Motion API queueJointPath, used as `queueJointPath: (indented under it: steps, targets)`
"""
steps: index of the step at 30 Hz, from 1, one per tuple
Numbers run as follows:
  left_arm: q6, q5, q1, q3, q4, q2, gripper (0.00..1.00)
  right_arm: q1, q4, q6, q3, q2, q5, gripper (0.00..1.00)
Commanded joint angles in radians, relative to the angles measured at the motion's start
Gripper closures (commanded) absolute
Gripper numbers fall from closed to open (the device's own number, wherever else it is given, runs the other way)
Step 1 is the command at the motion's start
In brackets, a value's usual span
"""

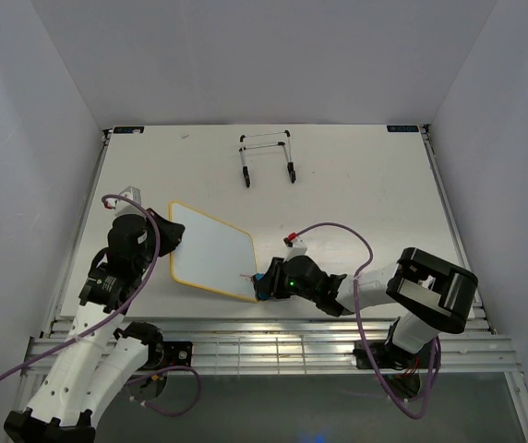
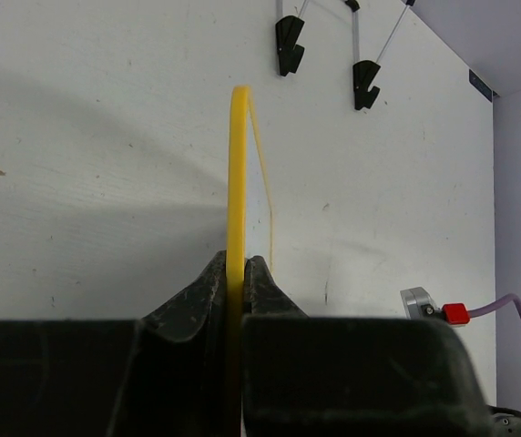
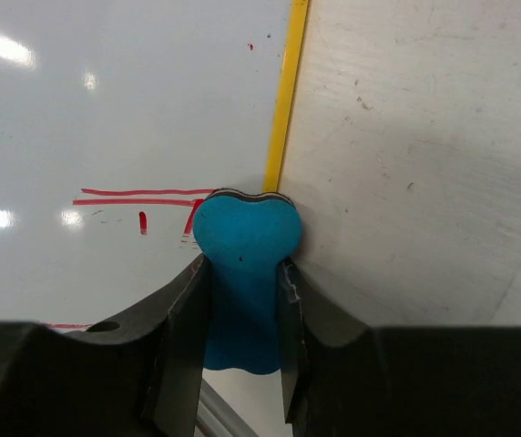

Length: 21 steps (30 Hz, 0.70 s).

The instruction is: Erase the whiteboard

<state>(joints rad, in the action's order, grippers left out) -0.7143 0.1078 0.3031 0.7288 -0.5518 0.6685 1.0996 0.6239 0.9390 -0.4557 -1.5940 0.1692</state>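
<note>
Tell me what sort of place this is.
Likely a robot lab test cell: a white table boxed by plain walls, with the left gripper clamping a whiteboard and the right gripper holding an eraser.

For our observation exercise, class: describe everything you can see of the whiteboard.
The whiteboard, on the table, is a glossy white rectangle with rounded corners and a thin yellow frame. Its face is mostly clean; red strokes show near its right corner. The left claw clamps its left edge; the blue eraser, held in the right claw, touches it beside those strokes.
</note>
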Motion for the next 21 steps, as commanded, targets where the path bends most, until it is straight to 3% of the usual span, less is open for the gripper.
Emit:
queueJointPath:
  steps: [1, 13, 21]
  targets:
    - [0.069, 0.059, 0.01, -0.042, -0.085, 0.051, 1.0, 0.023, -0.267, -0.094, 0.029, -0.069, -0.082, 0.92]
    - [0.081, 0.029, 0.01, -0.046, -0.071, 0.066, 1.0, 0.06, -0.334, -0.154, -0.271, 0.109, -0.149, 0.92]
    - [0.081, 0.029, 0.01, -0.048, -0.071, 0.06, 1.0, 0.056, -0.368, -0.186, -0.351, 0.052, -0.149, 0.92]
